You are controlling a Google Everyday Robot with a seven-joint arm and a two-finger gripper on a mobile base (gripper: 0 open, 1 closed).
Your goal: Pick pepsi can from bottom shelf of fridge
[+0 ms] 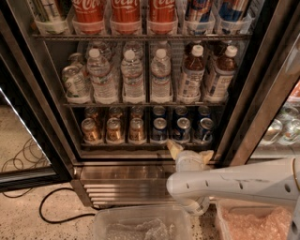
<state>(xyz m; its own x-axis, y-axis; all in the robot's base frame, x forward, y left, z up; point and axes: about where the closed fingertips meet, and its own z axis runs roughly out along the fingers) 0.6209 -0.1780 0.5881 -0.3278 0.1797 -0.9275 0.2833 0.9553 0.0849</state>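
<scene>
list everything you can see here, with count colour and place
fridge: one, black frame, steel base
Coca-Cola cans: three, red, top rack
water bottles: at least four, clear, middle rack
brown bottles: two in front, middle rack right
gold-brown cans: three in front, bottom shelf left
pepsi cans: three in front, dark blue, bottom shelf right
plastic bins: two, clear, floor
cable: one, black, floor left
arm: one, white, from right
gripper: one, open, below pepsi cans
</scene>
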